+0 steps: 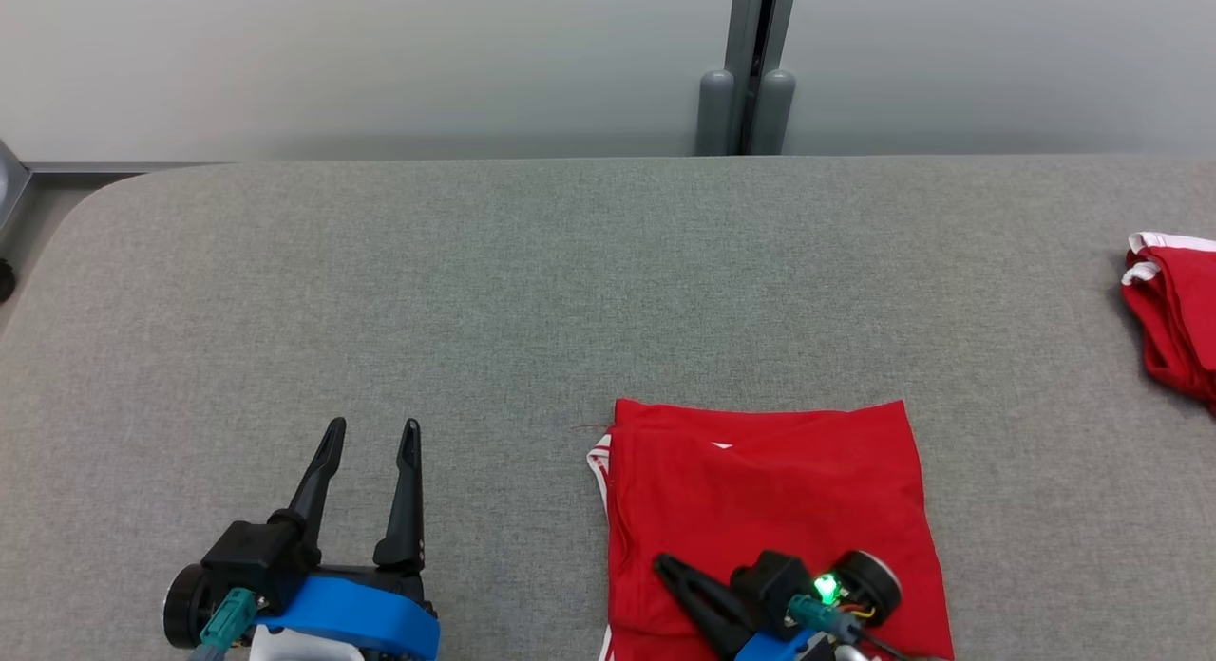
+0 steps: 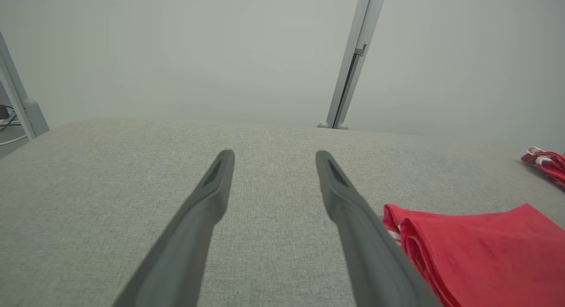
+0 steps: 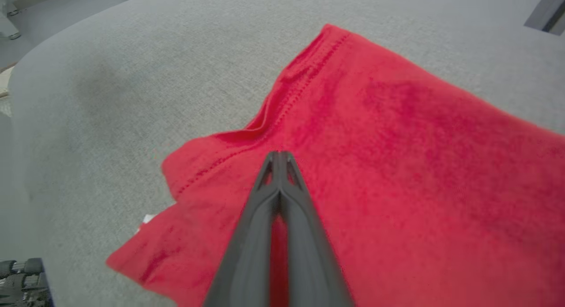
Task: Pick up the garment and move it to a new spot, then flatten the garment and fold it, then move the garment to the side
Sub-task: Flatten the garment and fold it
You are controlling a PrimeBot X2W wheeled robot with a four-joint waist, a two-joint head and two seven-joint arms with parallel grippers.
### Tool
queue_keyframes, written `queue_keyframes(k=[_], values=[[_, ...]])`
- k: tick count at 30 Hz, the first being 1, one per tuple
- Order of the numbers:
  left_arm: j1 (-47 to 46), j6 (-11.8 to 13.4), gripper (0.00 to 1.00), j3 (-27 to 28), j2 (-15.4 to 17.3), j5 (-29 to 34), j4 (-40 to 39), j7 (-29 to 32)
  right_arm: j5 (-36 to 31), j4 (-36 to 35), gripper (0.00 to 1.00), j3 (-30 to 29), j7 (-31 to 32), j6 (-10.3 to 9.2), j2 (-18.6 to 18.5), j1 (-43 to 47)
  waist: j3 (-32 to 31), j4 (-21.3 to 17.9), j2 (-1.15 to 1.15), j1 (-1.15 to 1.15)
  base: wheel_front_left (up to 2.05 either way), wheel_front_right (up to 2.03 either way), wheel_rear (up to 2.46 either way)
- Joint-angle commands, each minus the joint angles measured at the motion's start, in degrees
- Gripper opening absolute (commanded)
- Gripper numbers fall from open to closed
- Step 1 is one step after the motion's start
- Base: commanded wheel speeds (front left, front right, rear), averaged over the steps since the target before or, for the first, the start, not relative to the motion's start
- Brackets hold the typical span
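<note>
The garment (image 1: 774, 509) is a red cloth with white trim, folded into a flat rectangle on the grey padded table (image 1: 456, 291), right of centre near the front. My right gripper (image 1: 662, 564) lies low over its near left part, fingers pointing left. In the right wrist view, the right gripper (image 3: 278, 155) is shut, tips together over the red cloth (image 3: 397, 166), and I see no fold pinched between them. My left gripper (image 1: 372, 425) stands open over bare table to the garment's left. The left wrist view shows the left gripper (image 2: 274, 153) with the garment (image 2: 481, 254) at its lower right.
A second red garment with white trim (image 1: 1173, 310) lies folded at the table's right edge, also seen as a red shape (image 2: 545, 161) far right in the left wrist view. A grey wall post (image 1: 750, 72) stands behind the table. The table's left corner (image 1: 85, 205) is rounded.
</note>
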Motion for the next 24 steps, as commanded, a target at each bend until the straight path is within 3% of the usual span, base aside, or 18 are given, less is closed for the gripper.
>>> queue_keyframes(k=[1,9,14,18,19,24], values=[[-0.16,0.09,1.0,0.1,0.05,0.09,0.08,-0.27,0.71,0.73,0.0,2.22,-0.02,0.01,0.27,-0.43,-0.05,0.01,0.0,0.0,0.0,0.0,0.0],[0.47,0.29,1.0,0.37,-0.24,-0.05,0.43,-0.27,3.59,3.06,0.0,9.55,-0.87,0.01,0.37,-2.11,-0.37,-0.85,0.0,0.0,0.0,0.0,0.0],[0.84,0.16,1.0,0.77,-0.67,0.2,0.8,-0.27,2.99,1.26,0.02,6.62,-2.68,0.01,0.01,-4.09,-1.34,-2.31,0.0,0.0,0.0,0.0,0.0],[1.25,-0.05,1.0,0.71,-1.33,0.86,0.93,-0.27,1.3,-2.97,0.57,-0.94,-3.05,0.01,-0.11,-2.92,-2.29,-3.26,0.0,0.0,0.0,0.0,0.0],[1.44,-0.1,1.0,0.66,-1.51,1.04,1.03,-0.27,0.64,-4.73,1.0,-3.49,-3.02,0.01,-0.04,-2.14,-2.56,-3.49,0.0,0.0,0.0,0.0,0.0],[2.25,-0.57,1.0,1.17,-2.63,1.51,1.69,-0.27,-2.97,-11.55,1.0,-17.57,-3.01,0.01,1.14,3.32,-3.98,-4.27,0.0,0.0,0.0,0.0,0.0]])
